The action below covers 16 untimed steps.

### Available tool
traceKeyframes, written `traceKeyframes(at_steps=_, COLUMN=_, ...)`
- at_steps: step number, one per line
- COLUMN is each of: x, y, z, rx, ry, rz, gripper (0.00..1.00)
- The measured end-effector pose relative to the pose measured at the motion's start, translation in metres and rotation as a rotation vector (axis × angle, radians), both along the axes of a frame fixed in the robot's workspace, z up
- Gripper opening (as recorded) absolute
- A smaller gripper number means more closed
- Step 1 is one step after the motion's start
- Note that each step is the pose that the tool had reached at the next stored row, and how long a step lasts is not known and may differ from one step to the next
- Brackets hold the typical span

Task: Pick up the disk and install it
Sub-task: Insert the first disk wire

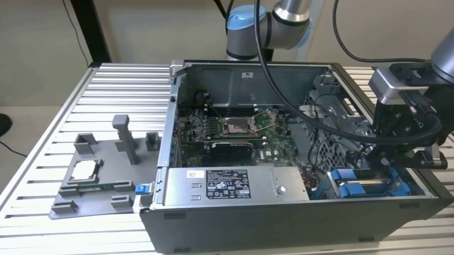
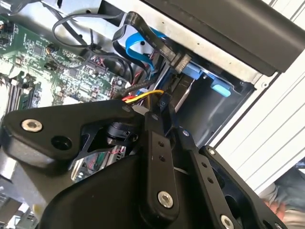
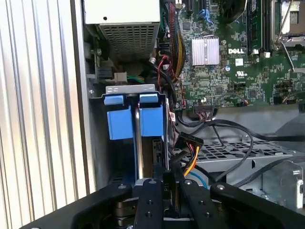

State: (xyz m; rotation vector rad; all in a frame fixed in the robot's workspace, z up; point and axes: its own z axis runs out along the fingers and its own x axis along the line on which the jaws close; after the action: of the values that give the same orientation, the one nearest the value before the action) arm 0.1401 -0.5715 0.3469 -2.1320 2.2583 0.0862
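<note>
Fingers narrow, pinching disk edge; disk upright in case's drive bay.

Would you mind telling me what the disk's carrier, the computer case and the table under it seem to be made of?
The disk's carrier looks like moulded plastic: uniform bright blue, matte, soft-edged tabs. The computer case appears to be sheet metal with a dull grey finish, judging by its thin folded edges and perforated inner panels. The table looks like extruded aluminium: pale silvery slats with even grooves.
</note>
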Motion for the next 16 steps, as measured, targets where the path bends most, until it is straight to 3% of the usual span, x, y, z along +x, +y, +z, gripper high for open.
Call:
traceKeyframes(at_steps=6, x=0.0021, y=0.0001, z=-0.0029, rx=-0.0001, ry=0.0, rz=0.002, gripper=0.0)
traceKeyframes(at_steps=10, x=0.0026, y=0.0001, z=-0.0043, rx=-0.0003, ry=0.0001, rz=-0.035, gripper=0.0)
traceKeyframes(at_steps=13, x=0.0027, y=0.0001, z=-0.0045, rx=-0.0002, ry=0.0001, rz=-0.038, gripper=0.0)
traceKeyframes(at_steps=16, x=0.0032, y=0.0001, z=-0.0046, rx=-0.0003, ry=0.0069, rz=-0.037, gripper=0.0)
